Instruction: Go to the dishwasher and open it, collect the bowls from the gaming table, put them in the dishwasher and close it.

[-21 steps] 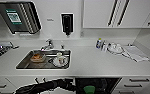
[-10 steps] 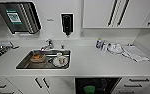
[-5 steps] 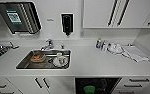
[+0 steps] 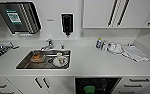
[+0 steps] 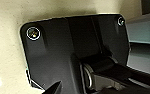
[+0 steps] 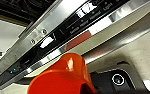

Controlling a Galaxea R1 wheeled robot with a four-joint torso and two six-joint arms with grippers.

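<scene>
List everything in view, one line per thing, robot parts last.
Stainless-steel sink: one, set in the white counter.
Chrome tap: one, behind the sink.
White mug: one, in the sink.
Black wall dispenser: one, above the counter.
White wall cabinets: upper right, dark handles.
Open dark dishwasher: one, under the counter.
Lime-green round bowl: one, inside the dishwasher.
Orange rounded object: one, near the dishwasher's control strip.
Robot's dark wrist plate: one.

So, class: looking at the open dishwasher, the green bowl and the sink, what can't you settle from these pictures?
- Dishwasher interior, head view: dark, cut off by the bottom edge.
- Green bowl: partly cut off by the same edge.
- Sink contents: too blurred to name.
- Orange object, right wrist view: unidentifiable, cut off.
</scene>
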